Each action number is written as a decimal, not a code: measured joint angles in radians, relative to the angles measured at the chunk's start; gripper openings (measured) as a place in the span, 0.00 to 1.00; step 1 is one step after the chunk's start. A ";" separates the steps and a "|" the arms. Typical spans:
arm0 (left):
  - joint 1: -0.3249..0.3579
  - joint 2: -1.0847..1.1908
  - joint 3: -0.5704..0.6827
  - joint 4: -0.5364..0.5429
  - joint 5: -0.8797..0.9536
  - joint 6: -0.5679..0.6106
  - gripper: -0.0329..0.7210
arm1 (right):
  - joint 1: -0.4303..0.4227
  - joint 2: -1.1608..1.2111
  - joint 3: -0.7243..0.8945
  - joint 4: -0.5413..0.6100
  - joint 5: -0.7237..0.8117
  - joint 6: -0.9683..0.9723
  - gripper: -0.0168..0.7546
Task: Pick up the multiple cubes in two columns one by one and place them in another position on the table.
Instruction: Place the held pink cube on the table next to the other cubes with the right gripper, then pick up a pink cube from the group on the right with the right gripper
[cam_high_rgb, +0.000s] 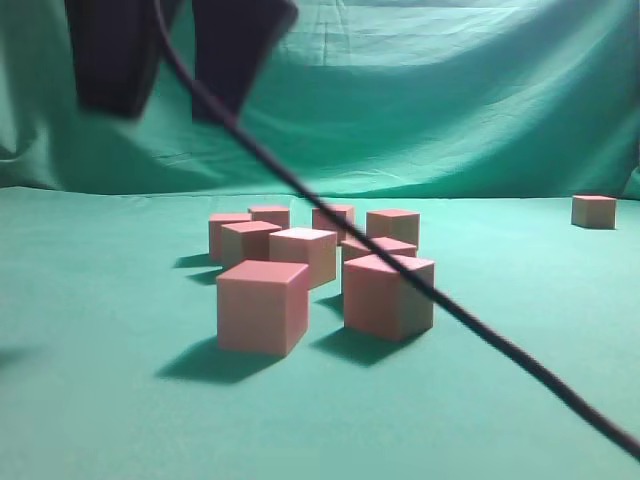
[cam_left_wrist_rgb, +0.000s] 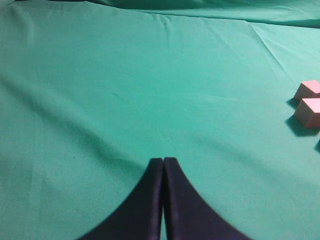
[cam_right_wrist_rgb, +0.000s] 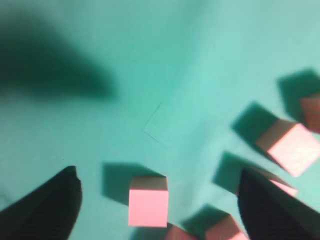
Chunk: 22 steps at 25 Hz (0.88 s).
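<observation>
Above the green cloth-covered surface (cam_high_rgb: 110, 400), my right pincer (cam_right_wrist_rgb: 157, 200) hangs with its two dark fingers spread wide, gripping nothing, and one pink-topped cube (cam_right_wrist_rgb: 148, 201) sits on the cloth between them and clear of both. My left pincer (cam_left_wrist_rgb: 163, 170) rests low over bare cloth with its fingertips pressed together, empty, and only two cubes at the right edge of its view. Most of the cubes (cam_high_rgb: 320, 265) stand in a loose cluster near the middle of the surface, roughly in two rows running away from the exterior camera, some nearly touching, while a lone cube (cam_high_rgb: 594, 211) sits well apart at the far right near the draped backdrop (cam_high_rgb: 450, 90). I judge these blocks to be light, rigid and matte, with flat, square faces that should neither crush nor slip under a modest squeeze. The sensible hold is across two opposite side faces, fingers coming straight down, starting with a block whose flanks are free; the tightly packed ones leave little room for a finger. A black cable (cam_high_rgb: 400, 270) crosses the exterior view in front of the cluster. No container appears anywhere; the blocks rest directly on the cloth.
</observation>
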 joint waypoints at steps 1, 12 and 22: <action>0.000 0.000 0.000 0.000 0.000 0.000 0.04 | 0.000 0.000 -0.049 -0.002 0.048 0.002 0.80; 0.000 0.000 0.000 0.000 0.000 0.000 0.04 | -0.256 -0.006 -0.296 -0.084 0.200 0.222 0.78; 0.000 0.000 0.000 0.000 0.000 0.000 0.04 | -0.750 -0.013 -0.236 -0.093 0.167 0.482 0.78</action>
